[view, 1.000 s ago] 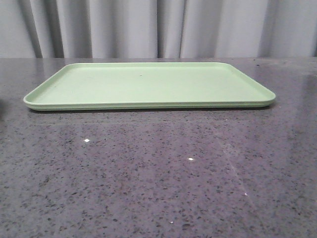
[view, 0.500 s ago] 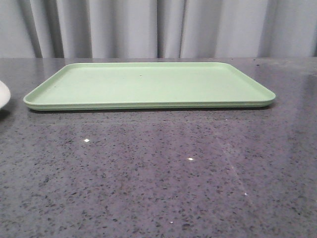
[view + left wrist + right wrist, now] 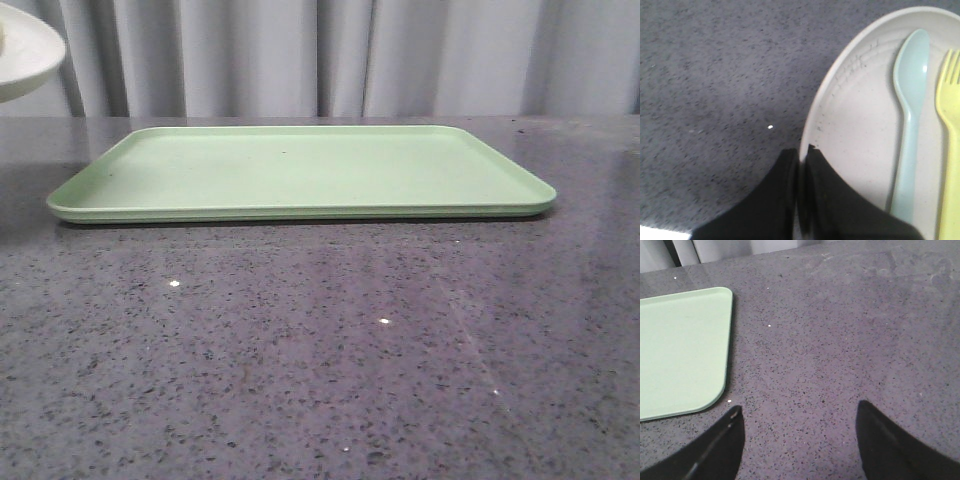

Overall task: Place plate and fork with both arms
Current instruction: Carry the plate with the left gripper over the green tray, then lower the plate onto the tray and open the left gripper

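Note:
The plate (image 3: 860,135) is pinkish-cream inside. My left gripper (image 3: 801,152) is shut on its rim and holds it above the dark table. In the front view the plate's pale underside (image 3: 25,55) shows high at the far left edge. The yellow fork (image 3: 950,150) lies in the plate beside a pale blue-green spoon (image 3: 908,120). My right gripper (image 3: 797,410) is open and empty over the bare table, to the right of the light-green tray (image 3: 680,350). Neither gripper shows in the front view.
The large flat light-green tray (image 3: 300,170) lies on the speckled dark table (image 3: 320,360) at mid-depth. A grey curtain hangs behind the table.
The plate has risen at the left edge of the front view: out of view one second ago, low at the table half a second ago, high now.

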`<act>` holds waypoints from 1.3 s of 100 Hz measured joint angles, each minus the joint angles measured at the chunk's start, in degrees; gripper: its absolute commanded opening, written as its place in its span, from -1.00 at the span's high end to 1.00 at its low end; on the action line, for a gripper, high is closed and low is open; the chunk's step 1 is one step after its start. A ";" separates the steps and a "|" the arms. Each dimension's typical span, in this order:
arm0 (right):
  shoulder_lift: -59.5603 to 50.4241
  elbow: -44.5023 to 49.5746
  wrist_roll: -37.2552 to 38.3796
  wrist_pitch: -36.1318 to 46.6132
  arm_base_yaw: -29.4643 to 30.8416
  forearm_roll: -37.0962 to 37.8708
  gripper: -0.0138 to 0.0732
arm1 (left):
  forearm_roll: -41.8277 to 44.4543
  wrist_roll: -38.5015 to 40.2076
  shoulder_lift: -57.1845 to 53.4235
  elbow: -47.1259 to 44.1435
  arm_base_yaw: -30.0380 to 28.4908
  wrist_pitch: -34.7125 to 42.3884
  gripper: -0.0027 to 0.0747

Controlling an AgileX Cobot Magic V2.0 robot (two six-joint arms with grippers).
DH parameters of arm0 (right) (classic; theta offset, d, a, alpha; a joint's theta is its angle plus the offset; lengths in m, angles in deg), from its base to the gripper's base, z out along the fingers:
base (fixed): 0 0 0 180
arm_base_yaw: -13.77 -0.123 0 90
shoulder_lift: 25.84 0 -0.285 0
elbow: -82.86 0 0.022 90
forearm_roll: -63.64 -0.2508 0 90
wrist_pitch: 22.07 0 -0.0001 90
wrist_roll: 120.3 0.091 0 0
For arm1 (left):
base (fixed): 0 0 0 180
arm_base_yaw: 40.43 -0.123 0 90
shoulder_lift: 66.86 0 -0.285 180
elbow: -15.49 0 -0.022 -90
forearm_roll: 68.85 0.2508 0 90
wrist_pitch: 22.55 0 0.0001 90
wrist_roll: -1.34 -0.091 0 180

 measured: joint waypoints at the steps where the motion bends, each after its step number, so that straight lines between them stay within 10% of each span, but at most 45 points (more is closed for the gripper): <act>1: 0.00 0.00 0.00 0.00 0.00 0.00 -0.44 | -0.29 0.00 0.30 0.03 0.22 0.19 0.99; 63: 0.00 0.00 0.00 -0.35 0.00 0.00 -0.44 | -5.97 6.62 22.42 10.62 28.89 14.51 0.99; 130: 0.00 0.00 0.00 -0.35 0.00 0.00 -0.44 | -10.80 7.28 31.65 11.98 31.27 18.18 0.98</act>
